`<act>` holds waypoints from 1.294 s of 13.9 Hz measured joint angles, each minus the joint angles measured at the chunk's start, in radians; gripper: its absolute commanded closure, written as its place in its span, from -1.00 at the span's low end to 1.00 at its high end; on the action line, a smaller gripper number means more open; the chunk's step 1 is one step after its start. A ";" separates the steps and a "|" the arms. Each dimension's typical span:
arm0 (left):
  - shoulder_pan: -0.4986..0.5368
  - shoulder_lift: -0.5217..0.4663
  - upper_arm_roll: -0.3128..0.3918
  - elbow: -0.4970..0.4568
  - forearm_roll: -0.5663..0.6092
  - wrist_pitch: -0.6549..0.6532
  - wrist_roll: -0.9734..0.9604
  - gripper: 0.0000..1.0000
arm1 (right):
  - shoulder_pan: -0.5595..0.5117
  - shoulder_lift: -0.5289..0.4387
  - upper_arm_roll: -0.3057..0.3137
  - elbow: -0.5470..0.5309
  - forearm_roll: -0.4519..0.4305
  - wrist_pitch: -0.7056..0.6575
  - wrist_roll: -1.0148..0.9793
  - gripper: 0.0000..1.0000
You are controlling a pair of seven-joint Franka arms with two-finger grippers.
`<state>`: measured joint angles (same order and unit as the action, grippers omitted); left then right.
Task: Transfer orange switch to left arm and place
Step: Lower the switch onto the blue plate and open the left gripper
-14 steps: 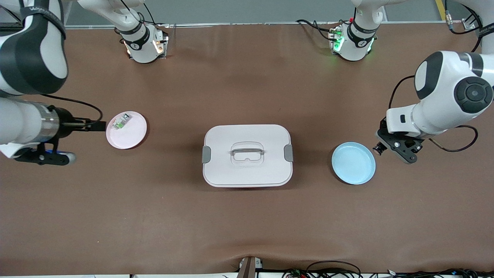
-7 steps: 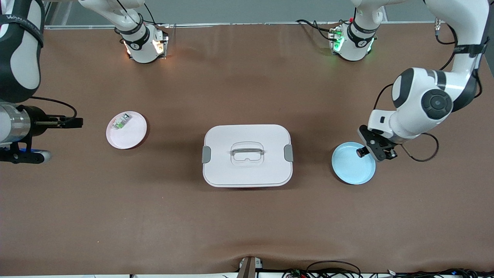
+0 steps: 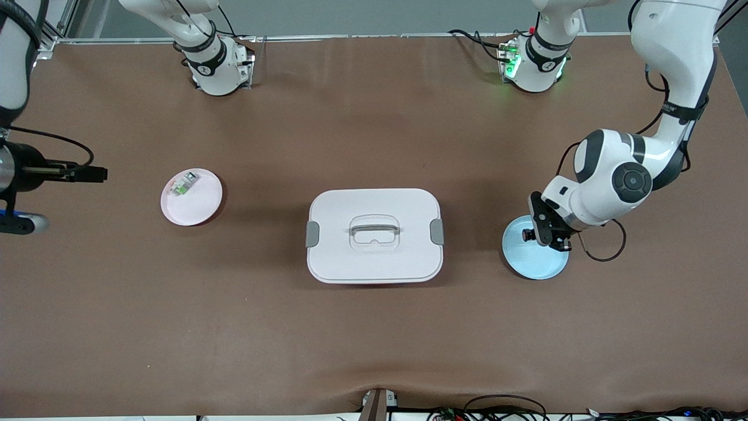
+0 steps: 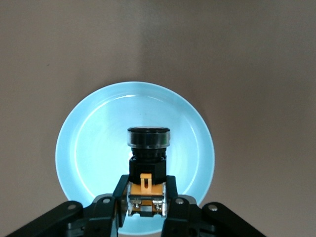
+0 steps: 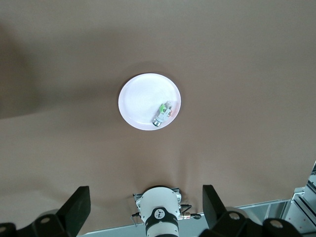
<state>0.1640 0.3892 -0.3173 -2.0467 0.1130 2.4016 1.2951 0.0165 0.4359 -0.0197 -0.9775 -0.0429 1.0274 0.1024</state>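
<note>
My left gripper [image 3: 540, 235] is shut on the orange switch [image 4: 148, 163], a small black push-button with an orange band, which also shows in the front view [image 3: 529, 235]. It holds the switch just above the round blue plate [image 4: 89, 148], over the plate's middle. The large white lidded box [image 3: 374, 257] sits mid-table between the two plates. My right gripper [image 5: 145, 207] is open and empty, raised over the right arm's end of the table. In the front view that arm's gripper and part of its upper links show at the edge.
A round pink plate [image 3: 198, 207] lies toward the right arm's end and holds a small clear-and-green component [image 3: 183, 185]. Both show in the right wrist view, plate [image 5: 140, 106] and component [image 5: 163, 112]. The blue plate [image 3: 537, 263] lies toward the left arm's end. Brown table all around.
My left arm has swung the switch from beside the blue plate to over its middle and lower. My right arm has drawn back from the pink plate toward the table's end.
</note>
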 measured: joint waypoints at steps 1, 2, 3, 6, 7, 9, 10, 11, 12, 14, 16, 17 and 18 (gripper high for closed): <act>0.004 0.016 0.003 0.000 0.002 0.015 0.023 1.00 | 0.000 -0.015 0.002 0.000 0.001 0.000 0.000 -1.00; 0.010 0.029 0.005 0.001 0.012 0.028 0.040 1.00 | 0.000 -0.026 0.005 0.000 0.001 0.001 0.000 -1.00; 0.017 0.039 0.006 0.002 0.034 0.037 0.049 1.00 | 0.000 -0.032 0.007 0.000 0.001 0.007 0.000 -1.00; 0.034 0.063 0.006 0.008 0.080 0.061 0.057 1.00 | 0.000 -0.040 0.010 0.000 0.002 0.049 0.000 -1.00; 0.036 0.070 0.006 0.008 0.082 0.071 0.058 0.90 | 0.000 -0.043 0.010 0.000 0.003 0.062 0.000 -1.00; 0.037 0.084 0.006 0.008 0.082 0.089 0.059 -0.24 | 0.000 -0.049 0.010 0.000 0.017 0.082 0.000 -1.00; 0.037 0.092 0.006 0.008 0.082 0.100 0.059 -0.98 | 0.000 -0.053 0.009 -0.001 0.030 0.083 0.000 -1.00; 0.037 0.099 0.006 0.010 0.082 0.108 0.059 -1.00 | -0.001 -0.060 0.009 -0.005 0.039 0.086 0.000 -1.00; 0.039 0.105 0.006 0.013 0.082 0.111 0.059 -1.00 | -0.004 -0.071 0.008 -0.017 0.046 0.099 0.001 -1.00; 0.041 0.110 0.006 0.021 0.082 0.112 0.052 -1.00 | -0.020 -0.108 0.007 -0.073 0.058 0.150 0.001 -1.00; 0.042 0.109 0.006 0.038 0.082 0.113 0.021 -1.00 | -0.041 -0.162 0.007 -0.159 0.061 0.213 0.001 -1.00; 0.043 0.105 0.006 0.052 0.082 0.113 -0.012 -1.00 | -0.050 -0.193 0.007 -0.210 0.063 0.248 0.001 -1.00; 0.043 0.096 0.005 0.063 0.082 0.111 -0.050 -1.00 | -0.054 -0.223 0.007 -0.257 0.063 0.278 0.001 -1.00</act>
<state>0.2072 0.4854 -0.3118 -1.9838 0.1945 2.5122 1.2447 -0.0378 0.2125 -0.0129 -1.2347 0.0202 1.3056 0.1030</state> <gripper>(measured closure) 0.000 0.000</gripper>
